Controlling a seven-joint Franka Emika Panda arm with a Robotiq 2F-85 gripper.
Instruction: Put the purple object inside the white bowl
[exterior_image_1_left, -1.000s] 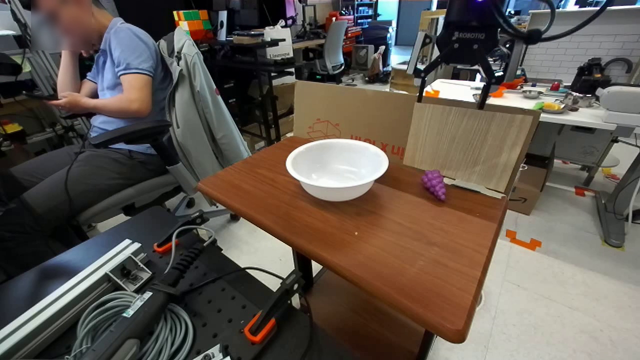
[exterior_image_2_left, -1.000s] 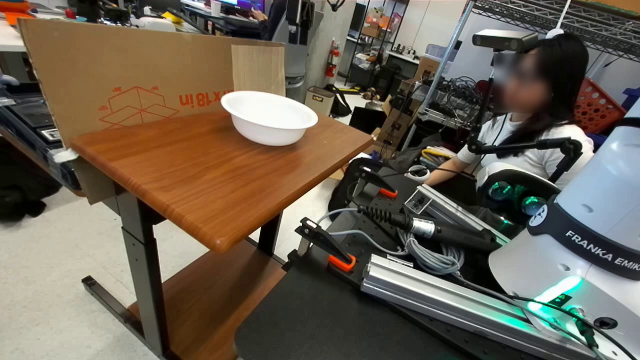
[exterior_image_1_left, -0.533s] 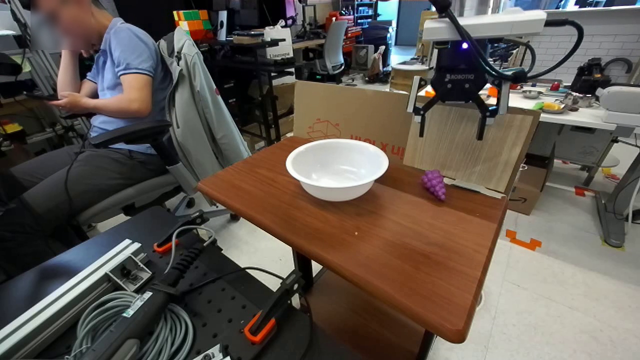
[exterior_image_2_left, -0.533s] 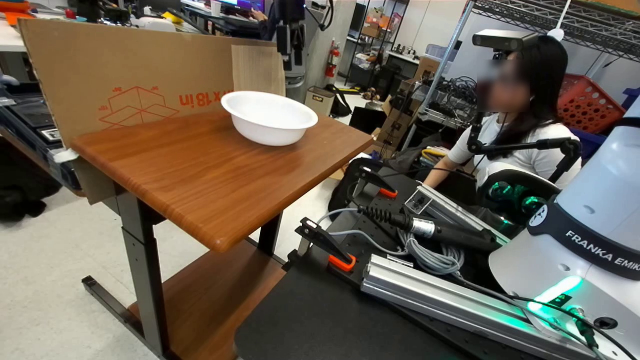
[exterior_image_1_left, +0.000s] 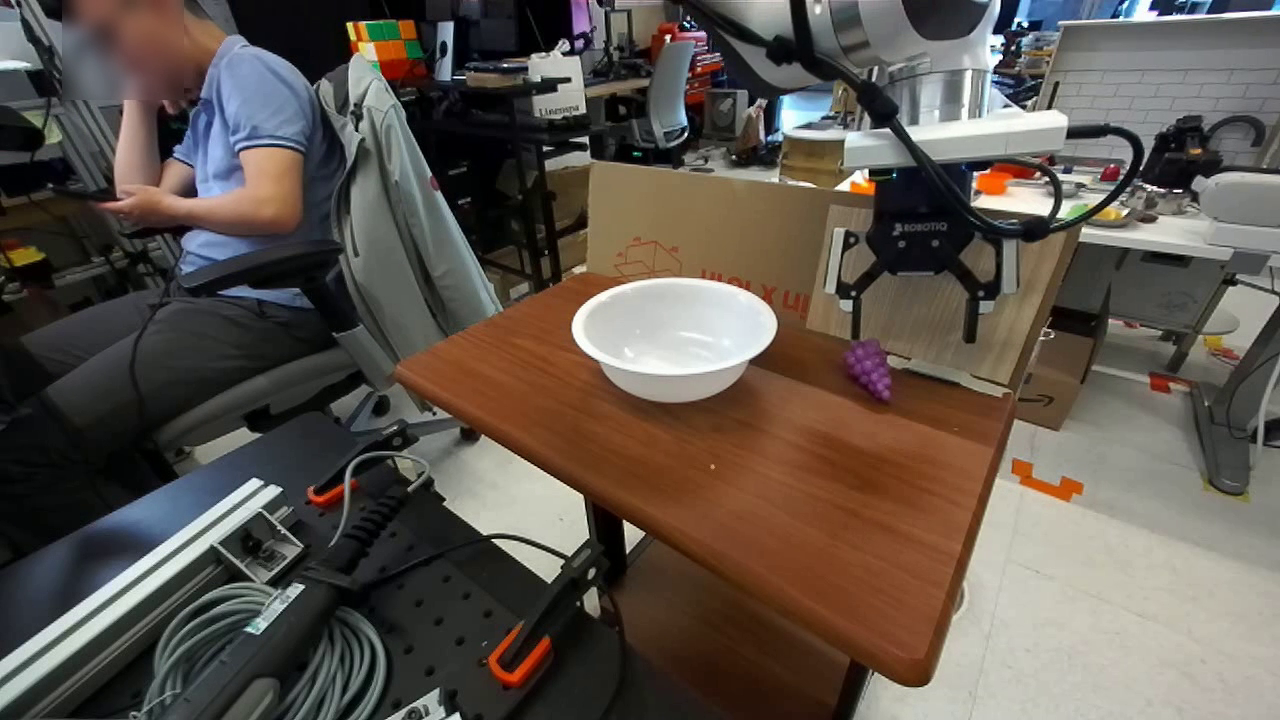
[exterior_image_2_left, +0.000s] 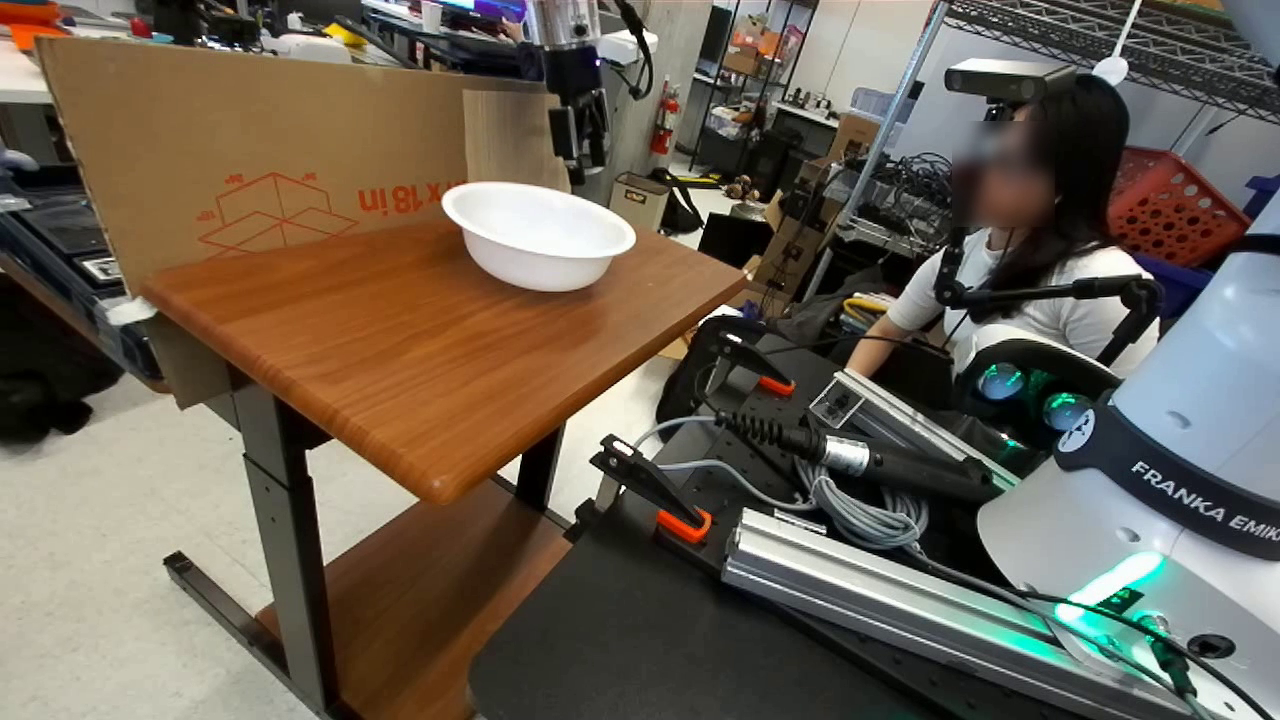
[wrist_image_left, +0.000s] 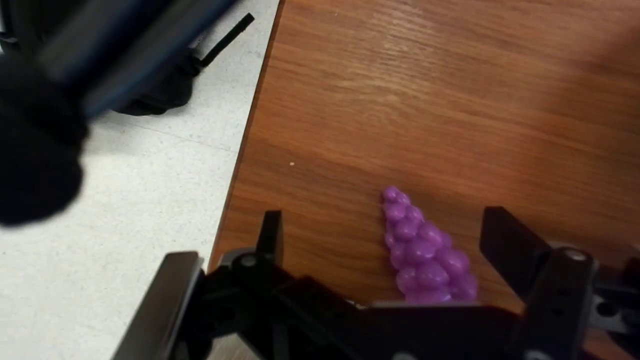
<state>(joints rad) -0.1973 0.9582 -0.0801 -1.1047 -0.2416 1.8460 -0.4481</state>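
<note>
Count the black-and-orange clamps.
2, in an exterior view: the nearer clamp and the farther clamp, both on the black bench, toward the wooden table. Others may be hidden.

The brown table (exterior_image_1_left: 760, 500) carries the white bowl (exterior_image_1_left: 673, 384) and, apart, the purple object (exterior_image_1_left: 868, 370).

Smooth glossy bowl (exterior_image_1_left: 674, 335), shiny bumpy grapes (wrist_image_left: 425, 252) — wood-grain tabletop (exterior_image_1_left: 745, 455), matt cardboard (exterior_image_1_left: 705, 215)

Purple grape bunch (wrist_image_left: 424, 252), white bowl (exterior_image_1_left: 672, 384), brown wood-grained table (exterior_image_1_left: 780, 490), black fingers (wrist_image_left: 515, 250)
</note>
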